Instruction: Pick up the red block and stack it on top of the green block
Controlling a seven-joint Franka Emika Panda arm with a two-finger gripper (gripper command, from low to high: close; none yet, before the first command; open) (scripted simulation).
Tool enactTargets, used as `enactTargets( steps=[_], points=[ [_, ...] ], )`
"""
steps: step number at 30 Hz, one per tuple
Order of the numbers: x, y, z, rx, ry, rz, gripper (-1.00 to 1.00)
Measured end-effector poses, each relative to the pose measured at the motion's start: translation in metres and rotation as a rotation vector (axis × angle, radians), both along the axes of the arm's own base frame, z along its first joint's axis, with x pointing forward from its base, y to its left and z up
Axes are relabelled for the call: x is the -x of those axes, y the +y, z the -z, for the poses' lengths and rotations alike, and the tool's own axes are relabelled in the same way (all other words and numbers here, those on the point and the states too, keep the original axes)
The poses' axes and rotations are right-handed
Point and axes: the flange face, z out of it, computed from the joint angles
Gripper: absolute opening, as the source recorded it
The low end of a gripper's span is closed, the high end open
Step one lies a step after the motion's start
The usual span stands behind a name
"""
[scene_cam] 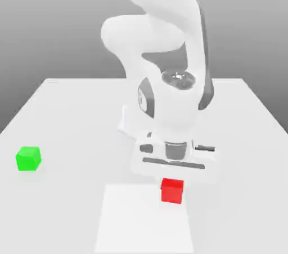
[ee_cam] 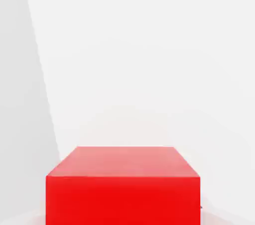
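In the exterior view, the red block is sitting right of center in the lower part of the frame, by the upper right corner of a pale rectangular patch, while the gripper is reaching down over it with its fingers closing together on the block's opposite sides. The white arm is rising from there to the top center, the green block is resting well apart at the left edge, below mid-height, and the light table is spreading beneath them all.
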Motion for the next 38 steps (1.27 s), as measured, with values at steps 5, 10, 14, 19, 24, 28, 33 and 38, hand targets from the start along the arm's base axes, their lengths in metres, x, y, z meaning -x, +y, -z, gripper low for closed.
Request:
enactTargets(
  steps=[5, 10, 14, 19, 24, 28, 33, 38],
  points=[
    [0.0, 0.001, -0.035, 0.001, 0.0, -0.003, -1.0],
    [-0.008, -0.047, -0.057, 0.0, 0.002, 0.084, -1.0],
    [-0.013, -0.125, -0.065, -0.001, 0.0, 0.212, -1.0],
    [0.007, -0.228, -0.074, -0.001, -0.002, 0.381, -1.0],
    [0.058, -0.323, -0.082, -0.001, 0.0, 0.553, -1.0],
    [0.12, -0.389, -0.089, -0.001, 0.003, 0.693, -1.0],
    [0.138, -0.406, -0.05, -0.003, 0.002, 0.732, -1.0],
    [0.139, -0.406, -0.03, -0.002, 0.003, 0.733, 1.0]
  ],
)
